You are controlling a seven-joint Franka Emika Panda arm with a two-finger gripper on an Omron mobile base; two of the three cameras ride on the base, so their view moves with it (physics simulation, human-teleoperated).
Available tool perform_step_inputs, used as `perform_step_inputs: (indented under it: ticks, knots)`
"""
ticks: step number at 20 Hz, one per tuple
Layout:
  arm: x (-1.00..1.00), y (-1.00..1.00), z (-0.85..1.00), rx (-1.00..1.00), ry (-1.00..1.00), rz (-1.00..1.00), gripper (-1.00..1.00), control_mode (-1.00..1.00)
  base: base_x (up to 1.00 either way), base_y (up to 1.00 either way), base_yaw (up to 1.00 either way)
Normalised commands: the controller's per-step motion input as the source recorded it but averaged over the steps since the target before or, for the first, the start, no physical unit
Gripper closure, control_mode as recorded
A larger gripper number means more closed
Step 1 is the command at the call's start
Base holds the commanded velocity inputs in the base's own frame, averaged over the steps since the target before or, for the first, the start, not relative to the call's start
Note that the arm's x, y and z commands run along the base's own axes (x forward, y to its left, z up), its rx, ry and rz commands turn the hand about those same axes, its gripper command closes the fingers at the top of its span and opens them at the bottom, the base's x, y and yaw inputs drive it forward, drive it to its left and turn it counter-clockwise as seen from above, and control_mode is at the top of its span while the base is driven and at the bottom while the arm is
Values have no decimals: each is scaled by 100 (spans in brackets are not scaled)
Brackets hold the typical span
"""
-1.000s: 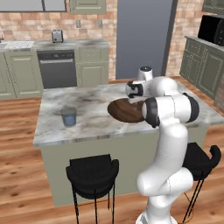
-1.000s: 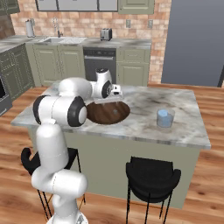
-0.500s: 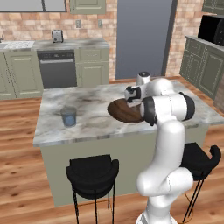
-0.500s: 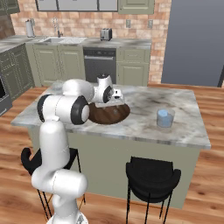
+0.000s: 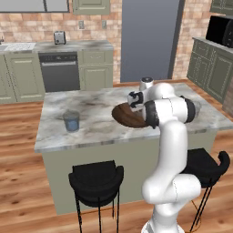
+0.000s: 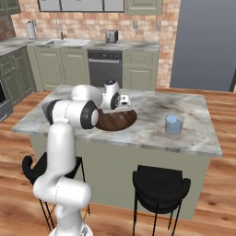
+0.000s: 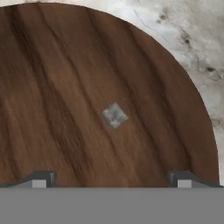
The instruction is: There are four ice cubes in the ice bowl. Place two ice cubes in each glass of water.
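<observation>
While your jaws hang spread over the bowl (image 7: 65, 87) | one ice cube (image 7: 114, 115) lies beneath | glass (image 5: 71, 121) has blue water in it | most of the task is done

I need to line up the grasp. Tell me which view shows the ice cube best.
The hand view: the ice cube lies alone on the ice bowl, ahead of the open gripper. In the left base view the arm covers much of the bowl and no cube can be made out. In the right base view the cube is too small to tell.
</observation>
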Motion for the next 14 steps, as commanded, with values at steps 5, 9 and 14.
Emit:
perform_step_inputs:
  ticks: [5,9,14]
  knots:
    - [18,0,-9,0,0,0,-100,-100,0,0,0]
    - [0,0,-1,0,0,9,-100,-100,0,0,0]
    - [0,0,0,0,0,10,-100,-100,0,0,0]
